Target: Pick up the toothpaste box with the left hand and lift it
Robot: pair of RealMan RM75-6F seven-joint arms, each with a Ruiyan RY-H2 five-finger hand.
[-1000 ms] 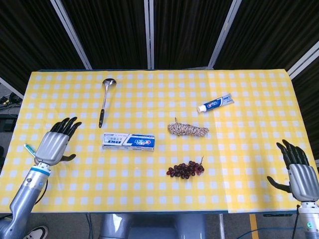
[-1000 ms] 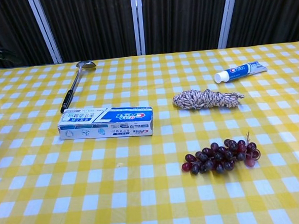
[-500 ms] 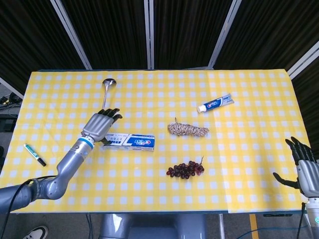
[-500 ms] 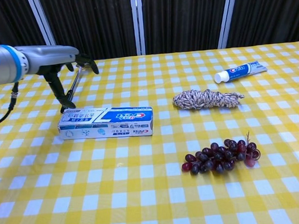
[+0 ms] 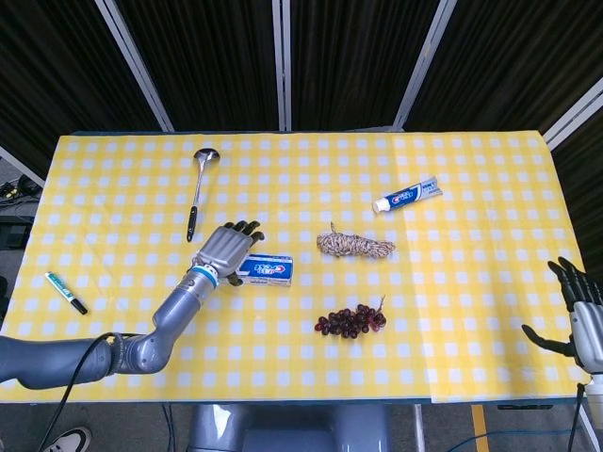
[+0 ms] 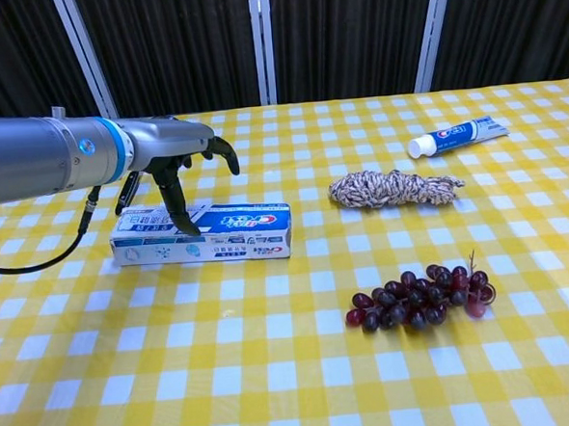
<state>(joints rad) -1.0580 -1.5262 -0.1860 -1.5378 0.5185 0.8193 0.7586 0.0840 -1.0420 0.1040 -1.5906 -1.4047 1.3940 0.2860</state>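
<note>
Toothpaste box point(image 6: 201, 234) lies flat on the surface point(image 5: 471, 311), left of centre, long axis running left–right. Left hand point(image 5: 226, 250) hangs directly above the box's left half, fingers spread and curled downward; thumb point(image 6: 176, 205) drops in front of the near face, other fingers reach over the far edge. Nothing gripped yet; contact with the box cannot be confirmed. Judgement: fingers straddle the short width, so closing across it should give a grasp. Right hand point(image 5: 582, 315) sits at the far right edge, fingers apart, empty, well apart from the box.
</note>
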